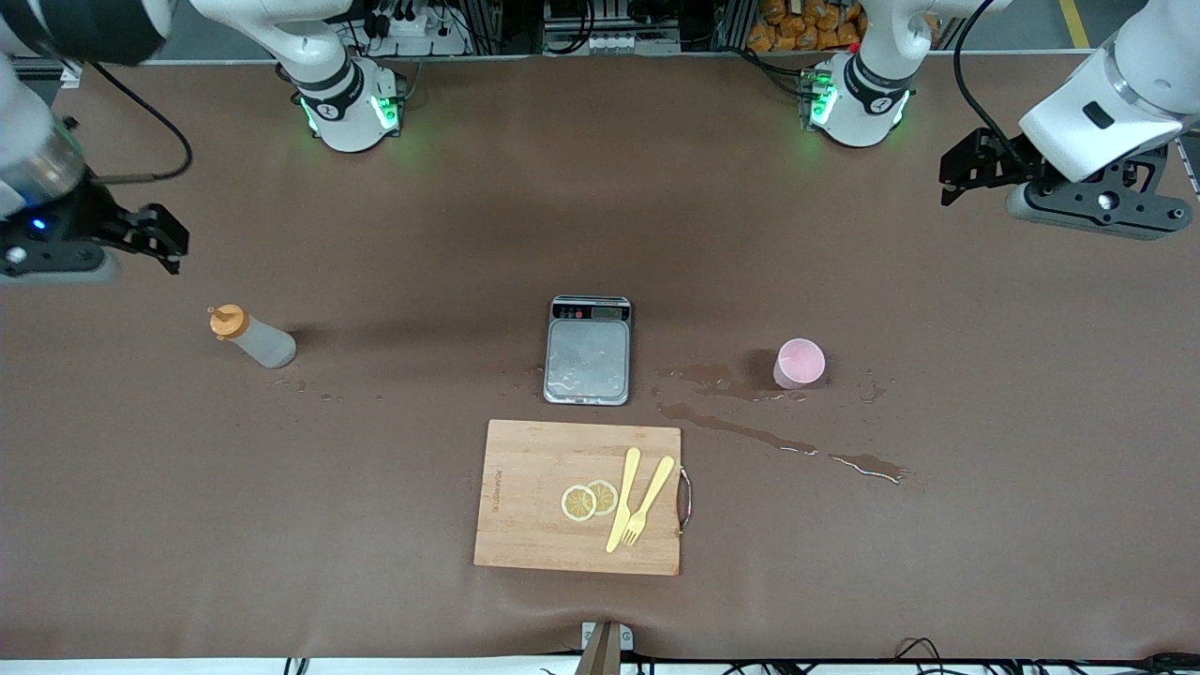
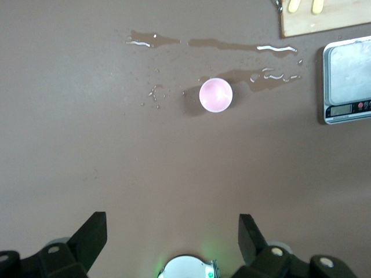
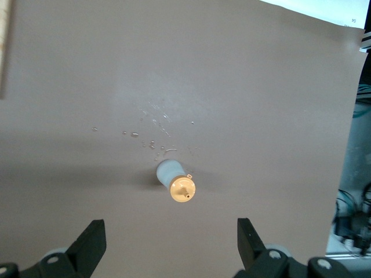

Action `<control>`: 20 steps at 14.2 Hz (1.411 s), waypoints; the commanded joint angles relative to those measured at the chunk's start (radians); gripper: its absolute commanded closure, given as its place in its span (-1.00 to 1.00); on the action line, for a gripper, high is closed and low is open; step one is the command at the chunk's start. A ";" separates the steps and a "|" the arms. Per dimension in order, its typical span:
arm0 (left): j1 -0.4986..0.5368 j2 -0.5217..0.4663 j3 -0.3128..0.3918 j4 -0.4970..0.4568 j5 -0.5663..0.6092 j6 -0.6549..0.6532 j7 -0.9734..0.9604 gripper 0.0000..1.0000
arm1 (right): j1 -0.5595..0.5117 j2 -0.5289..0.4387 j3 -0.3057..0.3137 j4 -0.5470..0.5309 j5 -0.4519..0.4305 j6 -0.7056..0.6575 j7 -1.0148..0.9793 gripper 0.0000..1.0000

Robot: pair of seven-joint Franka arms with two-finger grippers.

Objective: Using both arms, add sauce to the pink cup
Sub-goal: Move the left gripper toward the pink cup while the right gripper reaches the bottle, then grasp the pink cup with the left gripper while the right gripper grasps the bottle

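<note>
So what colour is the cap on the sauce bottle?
Orange, on the sauce bottle; clearest in the right wrist view.

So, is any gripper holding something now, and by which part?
Nothing is held: the left gripper and right gripper are open above the table.

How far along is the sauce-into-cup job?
Nothing done yet. The translucent squeeze bottle with the orange cap stands untouched toward the right arm's end of the table; the pale-pink plastic cup sits beside the scale with spilled liquid around it. Both hands are open and empty: right hand above the bottle, left hand above the cup. Grasping and squeezing remain.
</note>
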 commanded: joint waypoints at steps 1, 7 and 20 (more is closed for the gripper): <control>0.006 -0.003 0.003 -0.024 -0.026 -0.019 -0.011 -1.00 | -0.010 0.039 -0.014 0.005 -0.039 0.002 0.009 -1.00; 0.006 0.008 0.000 -0.115 -0.022 -0.017 -0.076 -1.00 | -0.124 0.081 -0.015 0.008 -0.020 0.009 0.013 -1.00; 0.012 0.056 -0.003 -0.389 -0.013 0.272 -0.132 -1.00 | -0.481 0.182 -0.017 0.063 0.240 0.000 0.149 -1.00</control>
